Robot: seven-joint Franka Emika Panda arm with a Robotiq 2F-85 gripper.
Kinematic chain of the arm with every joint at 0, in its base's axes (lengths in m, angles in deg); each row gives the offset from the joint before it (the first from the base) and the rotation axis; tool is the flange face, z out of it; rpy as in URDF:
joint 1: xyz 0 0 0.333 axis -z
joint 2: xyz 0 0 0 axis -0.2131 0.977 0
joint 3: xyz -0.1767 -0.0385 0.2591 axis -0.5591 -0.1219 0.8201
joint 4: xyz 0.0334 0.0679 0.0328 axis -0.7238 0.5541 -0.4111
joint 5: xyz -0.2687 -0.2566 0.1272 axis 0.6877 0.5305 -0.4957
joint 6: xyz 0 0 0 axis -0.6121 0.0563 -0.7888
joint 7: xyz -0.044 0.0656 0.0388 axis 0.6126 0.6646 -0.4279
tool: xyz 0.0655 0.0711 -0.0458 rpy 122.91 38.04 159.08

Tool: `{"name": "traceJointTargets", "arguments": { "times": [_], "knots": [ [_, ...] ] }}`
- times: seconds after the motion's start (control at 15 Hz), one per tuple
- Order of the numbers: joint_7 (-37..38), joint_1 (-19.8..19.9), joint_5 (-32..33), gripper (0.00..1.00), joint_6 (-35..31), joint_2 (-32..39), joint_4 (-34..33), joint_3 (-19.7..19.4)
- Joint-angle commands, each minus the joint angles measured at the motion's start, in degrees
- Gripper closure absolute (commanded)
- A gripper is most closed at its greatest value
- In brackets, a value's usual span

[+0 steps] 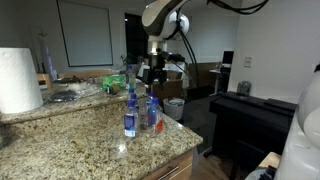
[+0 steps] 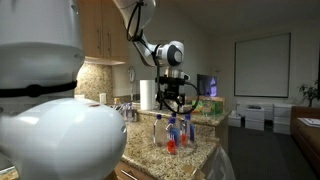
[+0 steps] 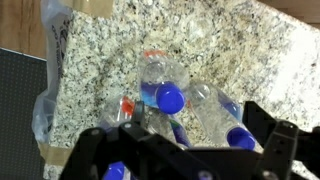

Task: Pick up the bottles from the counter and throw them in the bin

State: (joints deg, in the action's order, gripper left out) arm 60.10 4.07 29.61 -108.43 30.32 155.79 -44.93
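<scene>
Several small clear bottles with blue caps stand close together on the speckled granite counter (image 1: 70, 135). In an exterior view a blue-labelled bottle (image 1: 130, 115) is in front and a reddish-labelled bottle (image 1: 152, 110) beside it. They also show in an exterior view (image 2: 171, 132). From above, the wrist view shows blue caps (image 3: 170, 97) (image 3: 240, 137). My gripper (image 1: 155, 72) (image 2: 172, 97) hangs open and empty just above the bottles. In the wrist view its black fingers (image 3: 188, 142) straddle them. The pale bin (image 1: 174, 107) stands past the counter's end.
A big white paper-towel roll (image 1: 18, 80) stands at the counter's back, and it shows in an exterior view (image 2: 147, 95). Clutter lies behind the bottles. A black piano-like cabinet (image 1: 250, 115) stands beyond the counter. A clear plastic liner (image 3: 45, 105) hangs at the counter's edge.
</scene>
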Motion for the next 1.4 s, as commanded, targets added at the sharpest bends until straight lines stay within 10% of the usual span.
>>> {"name": "traceJointTargets", "arguments": {
  "times": [0.0,0.73,0.87,1.33],
  "knots": [
    [1.00,1.58,4.65,0.00,-0.48,0.26,1.19,1.28],
    [-1.42,2.13,3.42,0.00,-0.66,5.41,1.24,1.99],
    [-1.18,1.95,3.93,0.26,-1.32,6.13,0.99,2.60],
    [0.05,1.64,6.09,0.64,-3.94,6.69,1.03,4.15]
  ]
}}
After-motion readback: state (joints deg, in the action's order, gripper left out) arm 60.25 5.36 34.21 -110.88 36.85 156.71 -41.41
